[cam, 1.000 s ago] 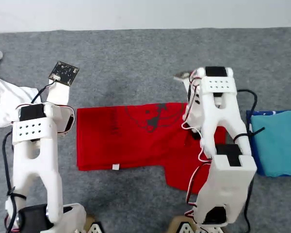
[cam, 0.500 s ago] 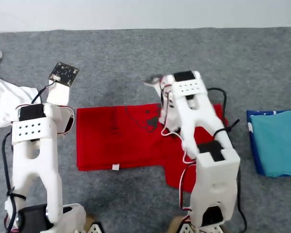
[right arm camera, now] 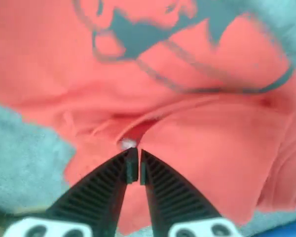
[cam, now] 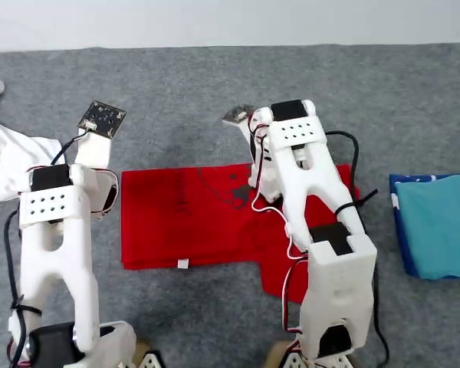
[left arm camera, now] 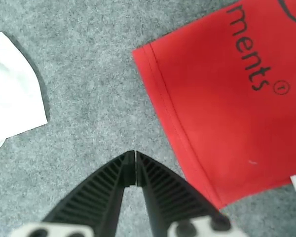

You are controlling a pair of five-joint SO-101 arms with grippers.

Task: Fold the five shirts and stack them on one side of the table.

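shirts lie in a row across the grey bench [cam: 176,84]. at the far left edge a white shirt [cam: 4,165] sits crumpled and unfolded. the left tool [left arm camera: 135,168] hangs over bare bench between that shirt and the next one, its jaws together on nothing. in the middle a red shirt [cam: 184,218] is spread flat, with a dark print toward its far edge, a stitched hem at its left side and a small white label [cam: 183,264] at its near edge. the right arm [cam: 322,222] lies across its right part and hides it. the right tool [right arm camera: 133,165] is low over the wrinkled red cloth by the print, jaws together. at the right edge a teal shirt [cam: 445,222] lies folded on a dark blue shirt [cam: 395,192].
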